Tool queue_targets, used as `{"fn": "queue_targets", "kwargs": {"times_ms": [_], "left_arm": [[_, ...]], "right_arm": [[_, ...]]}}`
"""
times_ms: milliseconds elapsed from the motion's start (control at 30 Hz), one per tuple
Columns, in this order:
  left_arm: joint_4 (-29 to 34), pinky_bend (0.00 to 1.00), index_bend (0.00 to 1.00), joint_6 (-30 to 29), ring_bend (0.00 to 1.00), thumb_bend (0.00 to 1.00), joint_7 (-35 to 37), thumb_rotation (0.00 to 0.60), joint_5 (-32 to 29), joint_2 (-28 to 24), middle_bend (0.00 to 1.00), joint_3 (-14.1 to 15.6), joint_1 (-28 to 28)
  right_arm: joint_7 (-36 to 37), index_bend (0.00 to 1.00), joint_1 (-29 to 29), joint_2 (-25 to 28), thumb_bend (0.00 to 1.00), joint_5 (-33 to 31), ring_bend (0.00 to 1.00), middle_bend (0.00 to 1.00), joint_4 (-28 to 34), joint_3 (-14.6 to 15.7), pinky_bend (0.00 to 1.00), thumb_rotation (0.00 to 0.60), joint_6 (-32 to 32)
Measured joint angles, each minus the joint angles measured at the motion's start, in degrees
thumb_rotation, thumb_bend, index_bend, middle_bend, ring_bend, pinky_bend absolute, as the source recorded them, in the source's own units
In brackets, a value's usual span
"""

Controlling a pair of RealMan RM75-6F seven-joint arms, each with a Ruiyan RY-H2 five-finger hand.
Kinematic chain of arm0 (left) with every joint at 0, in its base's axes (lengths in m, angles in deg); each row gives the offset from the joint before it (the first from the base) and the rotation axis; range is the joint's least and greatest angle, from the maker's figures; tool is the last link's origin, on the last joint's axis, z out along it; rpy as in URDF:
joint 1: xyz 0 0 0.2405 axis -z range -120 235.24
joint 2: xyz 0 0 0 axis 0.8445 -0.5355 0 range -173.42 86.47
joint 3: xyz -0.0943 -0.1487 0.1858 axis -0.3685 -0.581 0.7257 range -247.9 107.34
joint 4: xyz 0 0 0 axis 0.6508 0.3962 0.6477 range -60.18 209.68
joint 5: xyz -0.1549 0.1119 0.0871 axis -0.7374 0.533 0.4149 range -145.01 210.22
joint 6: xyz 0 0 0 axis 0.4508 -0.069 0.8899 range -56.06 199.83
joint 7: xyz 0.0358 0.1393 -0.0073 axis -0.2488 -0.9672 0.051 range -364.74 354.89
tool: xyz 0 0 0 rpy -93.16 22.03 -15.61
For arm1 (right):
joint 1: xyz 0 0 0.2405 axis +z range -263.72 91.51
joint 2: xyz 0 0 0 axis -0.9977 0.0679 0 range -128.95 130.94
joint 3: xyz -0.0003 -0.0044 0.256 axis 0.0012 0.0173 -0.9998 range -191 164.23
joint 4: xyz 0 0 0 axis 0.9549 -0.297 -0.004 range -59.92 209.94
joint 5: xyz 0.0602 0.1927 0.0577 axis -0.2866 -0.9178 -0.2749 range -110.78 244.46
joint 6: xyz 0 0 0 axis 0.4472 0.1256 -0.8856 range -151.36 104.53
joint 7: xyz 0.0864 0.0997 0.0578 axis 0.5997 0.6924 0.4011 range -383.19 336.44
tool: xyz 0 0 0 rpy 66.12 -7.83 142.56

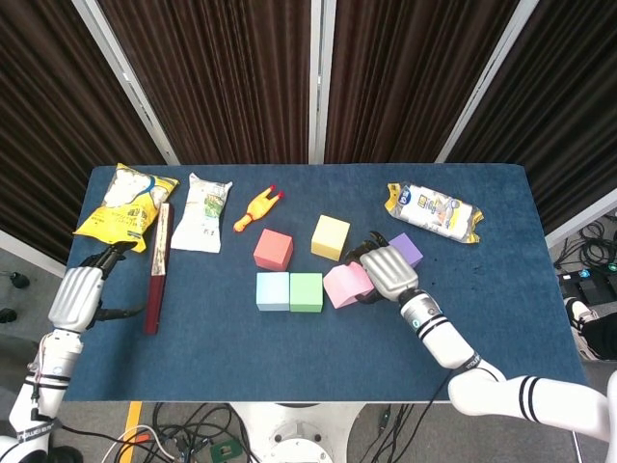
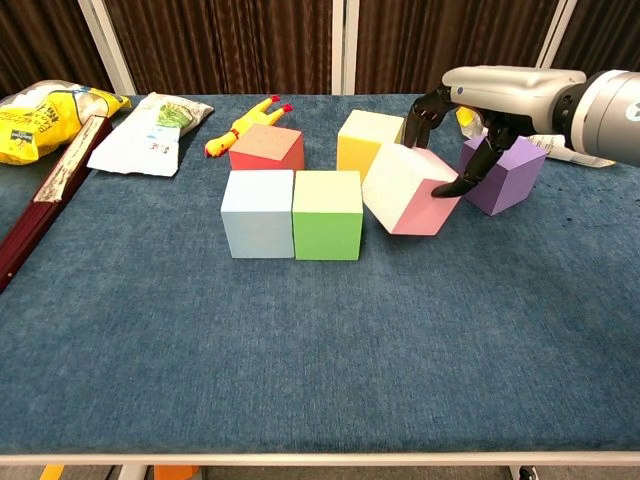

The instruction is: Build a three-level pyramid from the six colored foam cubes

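My right hand (image 1: 388, 269) (image 2: 492, 96) grips a pink cube (image 1: 345, 285) (image 2: 407, 190), tilted and just right of the green cube (image 1: 307, 291) (image 2: 327, 214). A light blue cube (image 1: 273, 291) (image 2: 258, 212) sits flush against the green one's left side. Behind them stand a red cube (image 1: 274, 249) (image 2: 266, 148) and a yellow cube (image 1: 331, 237) (image 2: 369, 148). The purple cube (image 1: 408, 249) (image 2: 508, 176) rests right of the hand. My left hand (image 1: 79, 292) stays at the table's left edge, fingers loosely curled, holding nothing.
A yellow snack bag (image 1: 127, 205), a dark red flat box (image 1: 157, 267), a white packet (image 1: 205, 212) and a rubber chicken toy (image 1: 257, 208) lie at the back left. Another snack bag (image 1: 433, 209) lies back right. Bare blue cloth (image 2: 320, 360) fills the front.
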Motion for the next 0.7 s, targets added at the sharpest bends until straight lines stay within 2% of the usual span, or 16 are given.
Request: {"fn": "queue_targets", "kwargs": {"times_ms": [133, 233, 300, 500, 700], "left_arm": [[-0.3, 0.28, 0.17, 0.1, 0.25, 0.07, 0.4, 0.6, 0.1, 0.1, 0.17, 0.0, 0.0], [-0.5, 0.28, 0.17, 0.1, 0.25, 0.07, 0.6, 0.6, 0.0, 0.1, 0.17, 0.0, -0.1], [-0.6, 0.28, 0.17, 0.1, 0.25, 0.07, 0.7, 0.6, 0.1, 0.2, 0.17, 0.1, -0.1], [-0.8, 0.28, 0.17, 0.4, 0.25, 0.07, 0.9, 0.6, 0.0, 0.3, 0.17, 0.0, 0.0], [-0.9, 0.28, 0.17, 0.5, 0.25, 0.07, 0.8, 0.6, 0.0, 0.4, 0.17, 0.0, 0.1]], "right_arm": [[-2.7, 0.2, 0.5, -1.2, 0.19, -1.7, 0.11, 0.39, 0.3, 0.4, 0.0, 0.6, -1.0], [-3.6, 0.06, 0.8, -1.7, 0.17, -2.3, 0.04, 0.26, 0.6, 0.8, 0.0, 0.6, -1.4], [-3.6, 0.0, 0.8, -1.8, 0.16, -2.4, 0.0, 0.18, 1.0, 0.9, 0.0, 0.6, -1.4], [-2.9, 0.0, 0.5, -1.6, 0.13, -1.7, 0.0, 0.1, 1.5, 1.1, 0.0, 0.6, -1.7], [-2.0, 0.0, 0.2, -1.2, 0.1, -0.7, 0.0, 0.08, 1.8, 1.4, 0.0, 0.6, -1.7]]}}
